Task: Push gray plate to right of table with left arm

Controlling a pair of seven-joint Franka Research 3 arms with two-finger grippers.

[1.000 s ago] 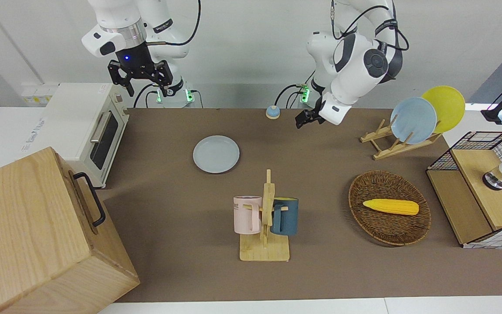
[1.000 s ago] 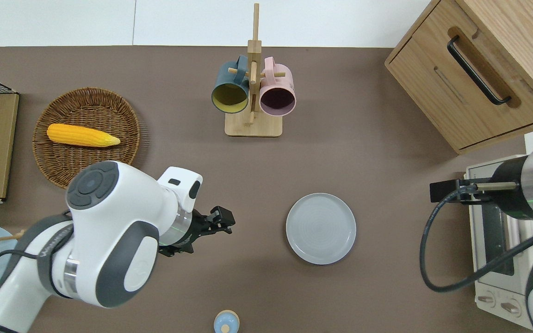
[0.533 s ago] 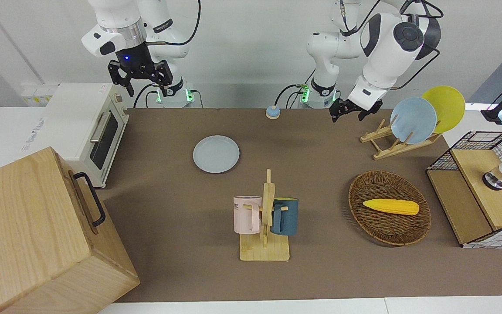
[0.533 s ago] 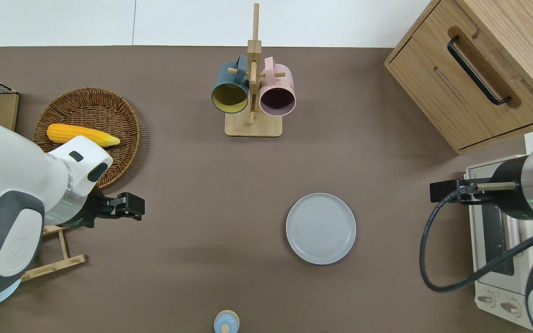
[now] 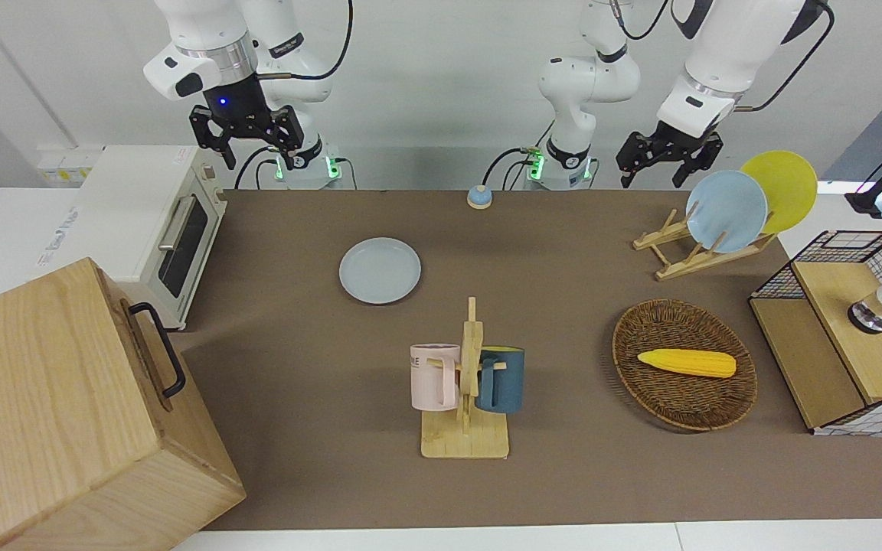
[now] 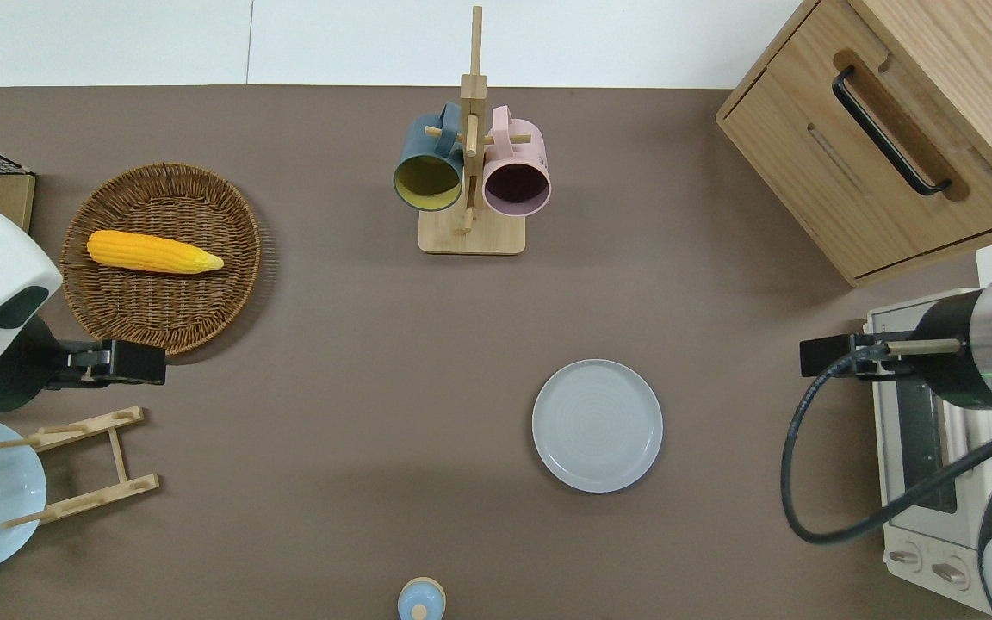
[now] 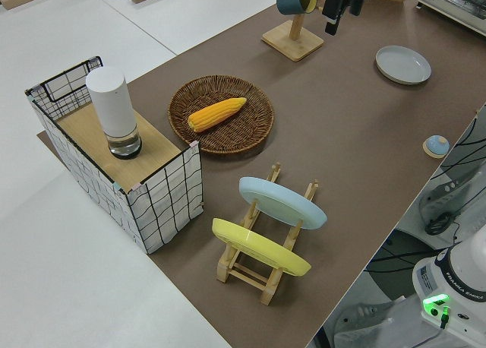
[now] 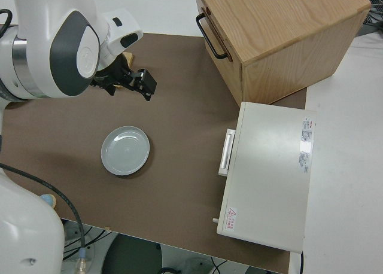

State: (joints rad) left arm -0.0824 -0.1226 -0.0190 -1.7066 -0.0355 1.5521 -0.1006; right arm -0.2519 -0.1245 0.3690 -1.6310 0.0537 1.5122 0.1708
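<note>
The gray plate (image 5: 380, 270) (image 6: 597, 425) (image 7: 403, 64) (image 8: 125, 150) lies flat on the brown table (image 6: 358, 344), toward the right arm's end and nearer to the robots than the mug stand. My left gripper (image 5: 667, 157) (image 6: 130, 366) (image 8: 143, 82) hangs in the air over the table's surface between the wicker basket and the wooden plate rack, well apart from the plate and holding nothing. The right arm (image 5: 246, 126) is parked.
A mug stand (image 6: 470, 172) holds a blue and a pink mug. A wicker basket (image 6: 203, 319) holds a corn cob (image 6: 151, 251). A wooden rack (image 5: 697, 252) carries a light-blue and a yellow plate. A wooden cabinet (image 6: 883, 129), a toaster oven (image 5: 150, 222), a wire crate (image 5: 839, 329) and a small blue knob (image 6: 421, 598) also stand here.
The left arm swung away from the plate toward its own end of the table and rose. The plate and the right arm have not moved.
</note>
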